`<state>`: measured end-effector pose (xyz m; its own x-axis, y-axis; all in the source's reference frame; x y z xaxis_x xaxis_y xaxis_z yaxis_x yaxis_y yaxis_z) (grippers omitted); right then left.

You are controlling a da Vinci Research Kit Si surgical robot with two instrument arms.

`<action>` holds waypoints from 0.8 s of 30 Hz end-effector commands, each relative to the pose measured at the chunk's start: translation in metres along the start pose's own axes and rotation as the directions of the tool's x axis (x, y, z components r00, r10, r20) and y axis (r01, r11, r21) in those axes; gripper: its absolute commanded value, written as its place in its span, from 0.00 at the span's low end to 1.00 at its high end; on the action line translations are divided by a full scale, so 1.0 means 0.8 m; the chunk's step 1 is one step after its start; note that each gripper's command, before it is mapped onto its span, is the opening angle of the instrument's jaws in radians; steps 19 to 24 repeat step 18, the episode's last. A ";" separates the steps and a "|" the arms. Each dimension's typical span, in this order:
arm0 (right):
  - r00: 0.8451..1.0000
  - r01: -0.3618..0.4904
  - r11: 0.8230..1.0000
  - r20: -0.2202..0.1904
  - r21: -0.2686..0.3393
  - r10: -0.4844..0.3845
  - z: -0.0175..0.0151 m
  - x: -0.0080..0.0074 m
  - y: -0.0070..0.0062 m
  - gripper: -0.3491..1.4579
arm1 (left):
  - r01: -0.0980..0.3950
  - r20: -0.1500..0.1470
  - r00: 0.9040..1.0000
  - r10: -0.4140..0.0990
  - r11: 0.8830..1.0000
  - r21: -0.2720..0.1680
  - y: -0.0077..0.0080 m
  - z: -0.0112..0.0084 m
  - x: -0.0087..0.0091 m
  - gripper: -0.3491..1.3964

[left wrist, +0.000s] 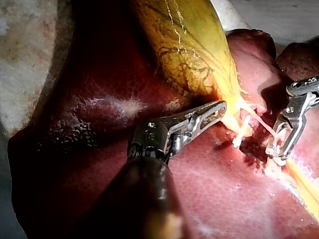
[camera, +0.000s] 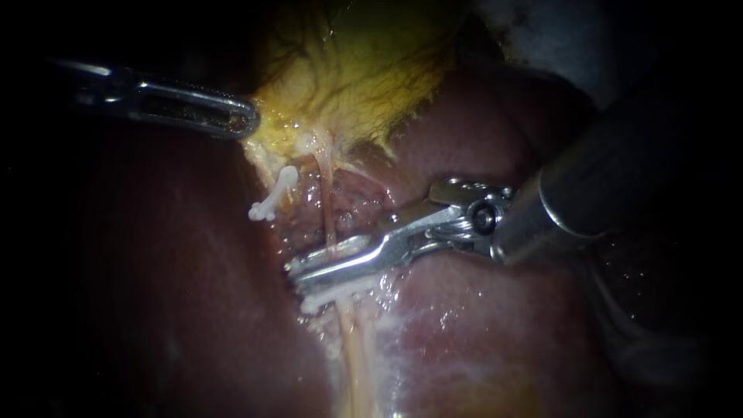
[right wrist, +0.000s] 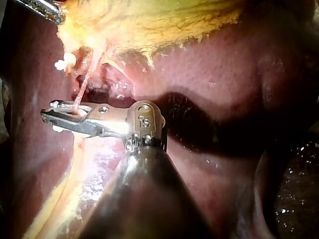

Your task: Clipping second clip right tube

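The thin pale right tube (camera: 328, 209) runs down from the yellow gallbladder (camera: 356, 70) over the liver (camera: 480, 325). My right instrument (camera: 298, 275) lies across it, jaws nearly together and closed on the tube from both sides. A white clip (camera: 340, 292) sits on the tube just below those jaws. Another white clip (camera: 272, 197) sits on the left tube. My left instrument (camera: 244, 122) is shut on the gallbladder's yellow edge. In the right wrist view the tube (right wrist: 84, 87) enters the jaws (right wrist: 50, 117). The left wrist view shows my left jaws (left wrist: 219, 110) on the gallbladder (left wrist: 189, 45).
Dark red liver (left wrist: 99, 109) lies on either side of the tubes. A pale fatty band (camera: 364, 364) continues down from the clipped spot. The right shaft (camera: 604, 186) fills the view's right side.
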<state>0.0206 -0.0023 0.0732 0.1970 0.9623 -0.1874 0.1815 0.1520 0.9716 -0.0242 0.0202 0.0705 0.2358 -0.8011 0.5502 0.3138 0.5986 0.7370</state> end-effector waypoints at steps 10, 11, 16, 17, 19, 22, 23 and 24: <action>0.998 0.003 0.999 0.062 0.038 -0.005 0.0002 -0.0004 -0.0001 0.00 | 0.000 0.000 1.000 0.000 1.000 0.000 0.0000 0.0000 0.0000 0.00; 0.998 0.002 0.999 0.061 0.037 -0.004 0.0002 -0.0004 -0.0001 0.00 | 0.000 0.000 1.000 0.000 1.000 0.000 -0.0001 0.0000 0.0000 0.00; 0.998 0.001 0.999 0.064 0.039 -0.003 0.0002 -0.0004 -0.0001 0.00 | 0.000 0.000 1.000 0.000 1.000 0.000 -0.0001 0.0000 0.0000 0.00; 0.998 0.001 0.999 0.064 0.039 -0.003 0.0002 -0.0004 -0.0001 0.00 | 0.000 0.000 1.000 0.000 1.000 0.000 -0.0001 0.0000 0.0000 0.00; 0.998 0.001 0.999 0.064 0.039 -0.004 0.0002 -0.0005 -0.0001 0.00 | 0.000 0.000 1.000 0.000 1.000 0.000 -0.0001 0.0000 0.0000 0.00; 0.998 0.001 0.999 0.064 0.039 -0.004 0.0002 -0.0005 -0.0001 0.00 | 0.000 0.000 1.000 0.000 1.000 0.000 -0.0001 0.0000 0.0000 0.00; 0.998 0.001 0.999 0.064 0.039 -0.004 0.0002 -0.0005 -0.0001 0.00 | 0.000 0.000 1.000 0.000 1.000 0.000 -0.0001 0.0000 0.0000 0.00; 0.998 0.001 0.999 0.064 0.039 -0.004 0.0002 -0.0005 -0.0001 0.00 | 0.000 0.000 1.000 0.000 1.000 0.000 -0.0001 0.0000 0.0000 0.00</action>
